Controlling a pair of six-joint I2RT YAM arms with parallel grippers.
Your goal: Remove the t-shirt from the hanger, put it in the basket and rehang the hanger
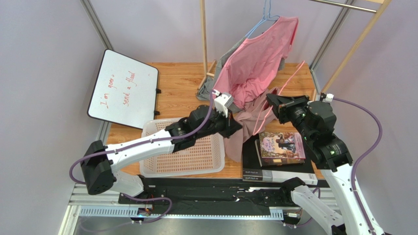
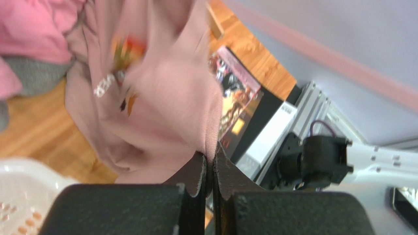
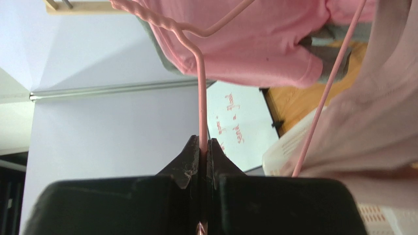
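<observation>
A dusty-pink t-shirt (image 1: 252, 115) hangs bunched between my two grippers over the table's middle. It fills the left wrist view (image 2: 162, 98) and the right edge of the right wrist view (image 3: 382, 112). My left gripper (image 1: 235, 125) is shut on a fold of its fabric (image 2: 212, 159). A thin pink wire hanger (image 1: 289, 81) runs up and right from the shirt. My right gripper (image 1: 271, 102) is shut on the hanger's wire stem (image 3: 201, 98), with the jaws (image 3: 204, 147) pinching it. One hanger arm (image 3: 324, 98) runs down into the shirt.
A brighter pink shirt (image 1: 260, 54) on a blue hanger (image 1: 267, 14) and a grey garment (image 1: 223, 63) hang from the wooden rack (image 1: 203, 39) behind. A white basket (image 1: 162, 166) lies under my left arm. A book (image 1: 282, 147) sits on a black box (image 1: 277, 174). A whiteboard (image 1: 125, 90) leans at left.
</observation>
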